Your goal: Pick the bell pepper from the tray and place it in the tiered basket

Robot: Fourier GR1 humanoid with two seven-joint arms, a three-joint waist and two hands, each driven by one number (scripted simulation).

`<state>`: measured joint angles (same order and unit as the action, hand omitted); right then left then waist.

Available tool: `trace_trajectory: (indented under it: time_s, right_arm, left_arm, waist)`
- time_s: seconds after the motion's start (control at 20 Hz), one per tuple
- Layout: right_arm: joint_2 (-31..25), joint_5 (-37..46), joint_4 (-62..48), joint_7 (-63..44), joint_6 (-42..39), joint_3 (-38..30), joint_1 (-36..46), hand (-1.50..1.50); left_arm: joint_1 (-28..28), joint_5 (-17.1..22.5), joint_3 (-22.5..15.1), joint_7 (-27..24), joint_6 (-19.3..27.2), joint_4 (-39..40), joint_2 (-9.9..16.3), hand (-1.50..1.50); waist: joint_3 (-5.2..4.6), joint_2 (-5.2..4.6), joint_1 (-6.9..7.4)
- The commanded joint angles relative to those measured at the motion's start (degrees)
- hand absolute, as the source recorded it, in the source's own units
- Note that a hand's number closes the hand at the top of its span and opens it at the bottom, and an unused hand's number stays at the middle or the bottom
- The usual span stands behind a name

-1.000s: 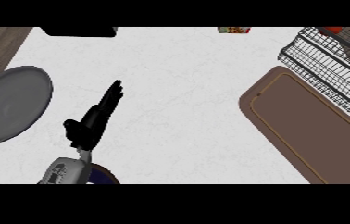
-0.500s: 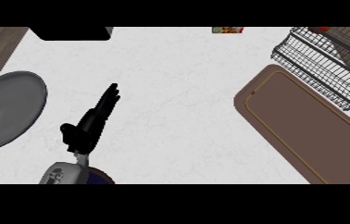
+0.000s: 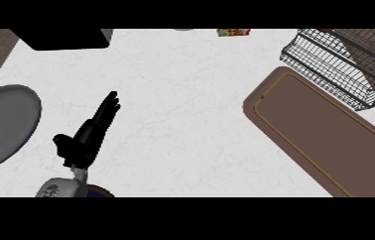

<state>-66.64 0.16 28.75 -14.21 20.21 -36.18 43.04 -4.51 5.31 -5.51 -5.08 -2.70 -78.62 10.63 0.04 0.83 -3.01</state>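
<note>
The brown tray (image 3: 315, 130) lies slanted at the right of the white counter, and nothing shows on the part of it in view. No bell pepper is visible anywhere. The black wire tiered basket (image 3: 330, 63) stands at the upper right, just beyond the tray's far end. My left hand (image 3: 88, 135) rests at the lower left, open with straight fingers pointing up and to the right, far from the tray. My right hand does not show.
A grey plate (image 3: 13, 120) sits at the left edge. A black box-like object (image 3: 66, 38) occupies the upper left. A small coloured item (image 3: 234, 32) lies at the top edge, left of the basket.
The whole view has shifted: tray, basket and plate now sit further left in the picture. The left hand keeps the same open pose.
</note>
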Motion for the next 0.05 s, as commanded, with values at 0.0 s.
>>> trace_trajectory:
  time_s: [0.0]
  right_arm:
    - [-4.87, -5.66, 1.92, 1.58, -8.50, -6.54, -11.12, -1.50]
  left_arm:
    - [-1.01, 0.16, -0.09, 3.14, 1.01, -2.30, -0.79, 0.00]
  waist:
    - [-0.02, 0.05, -0.43]
